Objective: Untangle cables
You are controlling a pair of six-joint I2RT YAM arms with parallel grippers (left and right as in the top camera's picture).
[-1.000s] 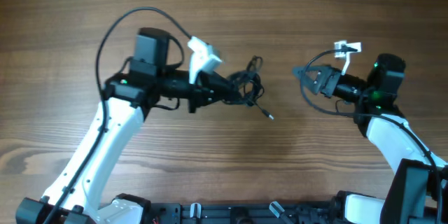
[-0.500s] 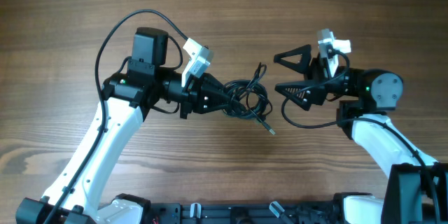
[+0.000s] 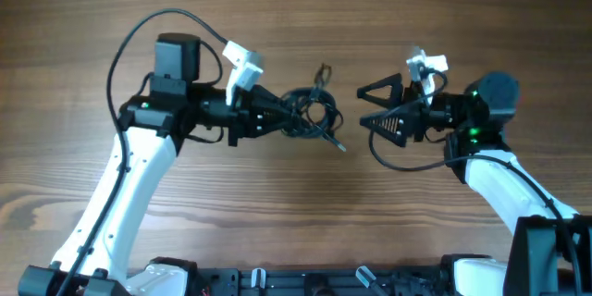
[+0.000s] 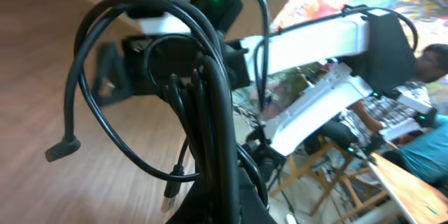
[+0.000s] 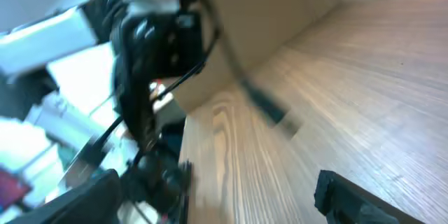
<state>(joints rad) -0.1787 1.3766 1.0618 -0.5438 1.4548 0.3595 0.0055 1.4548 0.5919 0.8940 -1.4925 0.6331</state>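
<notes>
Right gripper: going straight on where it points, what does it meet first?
Likely the tangled cables that the left gripper holds; the right gripper points at them, jaws open. Height is unclear.

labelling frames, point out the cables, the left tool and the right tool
cables [image 4: 213, 126]: left wrist view, bunched strands
left tool [image 3: 284, 118]: overhead view, between fingertips
right tool [image 3: 363, 106]: overhead view, between open fingertips

Cables at left jaws, apparently above table, right jaws opposite

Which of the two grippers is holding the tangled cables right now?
The left gripper: its jaws are shut on the cables. The right gripper stands apart from them, jaws spread wide and empty.
</notes>
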